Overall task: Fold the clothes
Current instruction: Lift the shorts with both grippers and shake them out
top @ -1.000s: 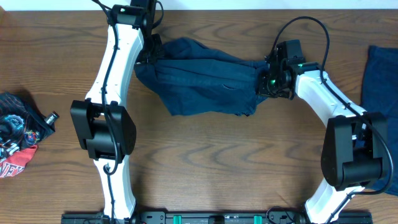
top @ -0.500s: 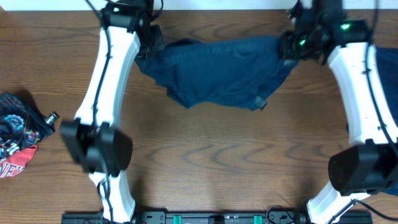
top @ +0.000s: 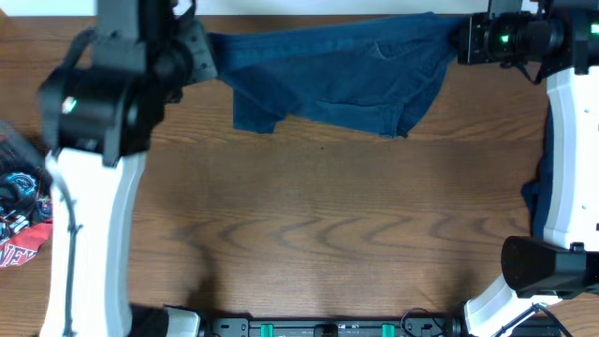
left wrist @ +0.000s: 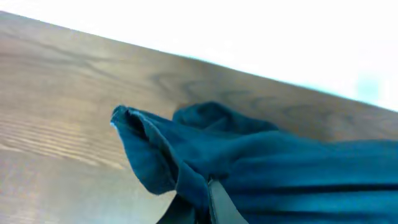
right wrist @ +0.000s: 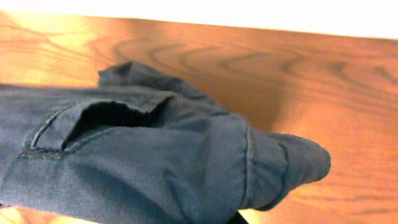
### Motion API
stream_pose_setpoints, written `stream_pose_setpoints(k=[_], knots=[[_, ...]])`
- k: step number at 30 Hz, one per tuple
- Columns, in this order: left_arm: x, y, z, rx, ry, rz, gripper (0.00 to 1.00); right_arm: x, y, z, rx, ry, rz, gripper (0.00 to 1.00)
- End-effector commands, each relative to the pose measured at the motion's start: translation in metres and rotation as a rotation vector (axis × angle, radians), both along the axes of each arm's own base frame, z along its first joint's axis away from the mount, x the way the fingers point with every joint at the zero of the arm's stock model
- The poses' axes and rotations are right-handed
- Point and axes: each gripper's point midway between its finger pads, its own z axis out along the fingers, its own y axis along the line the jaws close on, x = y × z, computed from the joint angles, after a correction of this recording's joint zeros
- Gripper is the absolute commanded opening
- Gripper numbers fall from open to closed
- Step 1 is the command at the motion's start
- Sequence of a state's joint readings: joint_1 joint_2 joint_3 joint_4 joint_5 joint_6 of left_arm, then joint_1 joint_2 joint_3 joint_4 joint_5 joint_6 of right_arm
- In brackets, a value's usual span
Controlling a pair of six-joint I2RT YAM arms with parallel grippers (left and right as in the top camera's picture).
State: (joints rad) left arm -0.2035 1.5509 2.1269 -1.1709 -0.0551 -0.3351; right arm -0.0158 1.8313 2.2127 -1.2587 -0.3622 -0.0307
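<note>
**A:** First entry?

**B:** Navy shorts (top: 346, 80). The cloth is soft, matte and plain. They are stretched into a wide band along the far side of the table (top: 318, 225), with two broad legs sagging toward the near side and an uneven lower hem. I cannot tell whether the hem touches the wood.

**A:** Surface detail?

**B:** The right wrist view shows a stitched seam and a dark, gaping pocket slit (right wrist: 109, 118). The corner there is bunched into a rounded lump. The left wrist view shows the fabric gathered in loose, rumpled folds.

**A:** Holders?

**B:** The left gripper (top: 204, 51) has its fingers pinched fully together on the left end of the shorts. The right gripper (top: 463, 39) is likewise clamped tight on the right end. Both have black heads on white, smooth-shelled arms.

**A:** Support?

**B:** The table is brown wood with a bold, wavy grain and a slight sheen.

**A:** Other items?

**B:** A second blue garment (top: 533, 192) lies at the right edge, mostly hidden behind the right arm. A crumpled heap of printed cloth (top: 21, 220) in red, black and teal lies at the left edge, well apart from the shorts.
</note>
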Motion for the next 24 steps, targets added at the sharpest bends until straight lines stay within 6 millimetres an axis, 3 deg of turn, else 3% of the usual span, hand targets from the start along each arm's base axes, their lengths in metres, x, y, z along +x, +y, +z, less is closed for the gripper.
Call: stream_pose_setpoints(k=[1, 10, 16, 24], knots=[[-0.026, 0.061, 0.039, 0.128, -0.117, 0.209, 0.06, 0.004, -0.069, 0.039, -0.096, -0.110, -0.223, 0.01], [-0.068, 0.070, 0.078, 0.103, -0.247, 0.234, 0.06, -0.031, -0.069, 0.123, -0.042, -0.279, -0.266, 0.01], [-0.099, 0.075, 0.110, 0.071, -0.367, 0.243, 0.06, -0.065, -0.064, 0.154, -0.023, -0.333, -0.280, 0.01], [-0.152, 0.082, 0.155, 0.050, -0.535, 0.243, 0.06, -0.105, -0.057, 0.180, 0.021, -0.385, -0.303, 0.01]])
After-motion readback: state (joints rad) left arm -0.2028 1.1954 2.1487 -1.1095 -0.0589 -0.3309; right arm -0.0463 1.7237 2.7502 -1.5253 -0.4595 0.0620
